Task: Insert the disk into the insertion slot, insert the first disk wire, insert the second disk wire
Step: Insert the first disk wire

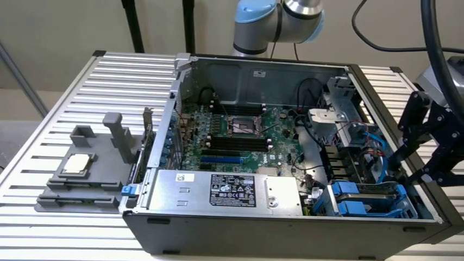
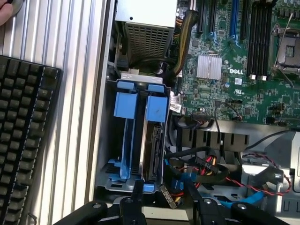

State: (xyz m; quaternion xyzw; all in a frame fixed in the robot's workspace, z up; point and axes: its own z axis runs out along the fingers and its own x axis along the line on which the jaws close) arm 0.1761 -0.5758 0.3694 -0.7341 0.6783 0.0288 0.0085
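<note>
Gripper (image 2: 163,187) hovers open beside the disk (image 2: 153,150) in the insertion slot (image 2: 107,140).

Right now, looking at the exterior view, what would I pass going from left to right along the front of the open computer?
From the left: grey plastic stand → silver power box → drive bay with blue tabs → robot's black gripper.

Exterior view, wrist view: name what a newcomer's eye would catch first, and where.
The open computer case on the slatted table catches the eye first, its green motherboard bare in the middle. Next come the bright blue carriers in the drive cage, at the case's near corner on the exterior view's right. The black gripper hangs open close to that cage.
</note>
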